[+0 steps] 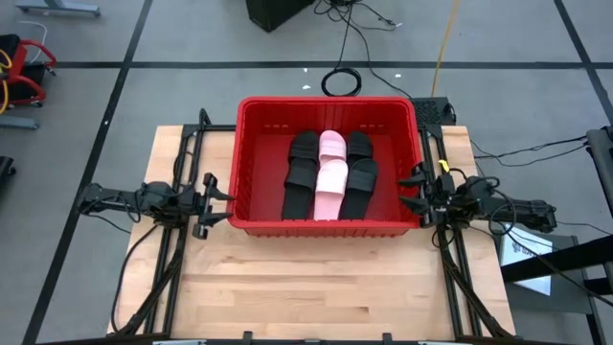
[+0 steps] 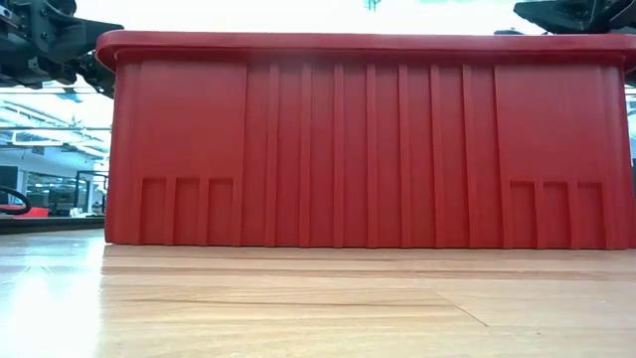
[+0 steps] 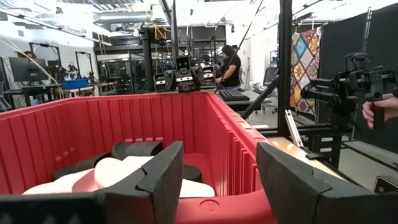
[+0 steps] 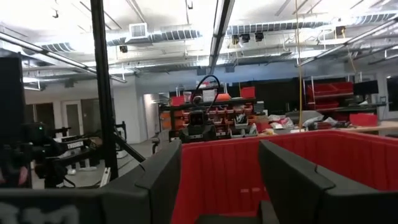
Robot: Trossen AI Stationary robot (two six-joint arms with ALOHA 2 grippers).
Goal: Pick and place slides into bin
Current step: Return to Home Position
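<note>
**All slides in the bin, both grippers empty beside it**

The slides [image 1: 331,180] are lying in the red bin [image 1: 251,144], pink pair down the middle, black ones on either side. The left gripper [image 1: 222,199] hangs just outside the bin's left wall, fingers spread and holding nothing. The right gripper [image 1: 410,189] mirrors it at the right wall, fingers apart too. From table height you get only ribbed red wall, with the slides hidden behind it. The left wrist camera peeks over the rim onto pink and black straps, and it catches a person's hand [image 3: 376,112] out in the room.

Red bin [image 1: 326,226], black and pale pink slides [image 1: 330,182], light wooden table [image 1: 316,287]
</note>
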